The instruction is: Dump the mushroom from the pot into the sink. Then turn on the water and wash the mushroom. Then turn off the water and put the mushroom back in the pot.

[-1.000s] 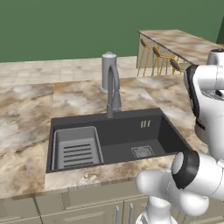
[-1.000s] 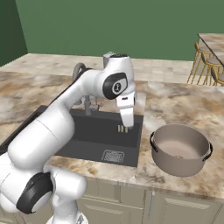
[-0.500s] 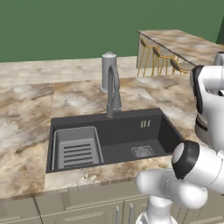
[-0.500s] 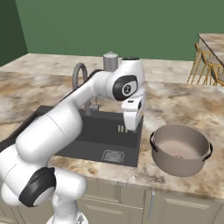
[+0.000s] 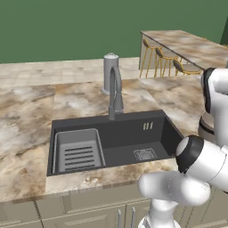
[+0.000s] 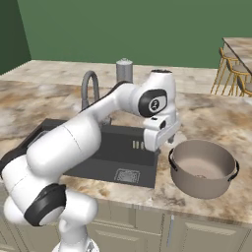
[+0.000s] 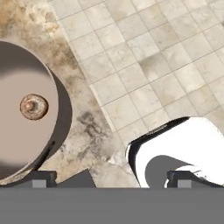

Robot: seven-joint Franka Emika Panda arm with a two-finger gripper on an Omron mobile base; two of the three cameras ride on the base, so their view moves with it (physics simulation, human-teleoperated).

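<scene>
We see end effector (image 6: 170, 139) open, holding nothing | above pot (image 6: 204, 168) left rim | mushroom (image 7: 33, 106) inside pot | sink (image 5: 116, 140) at left

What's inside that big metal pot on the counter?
The pot holds one small brown-orange mushroom, lying on its floor. Its near wall hides part of the floor in the right base view.
</scene>
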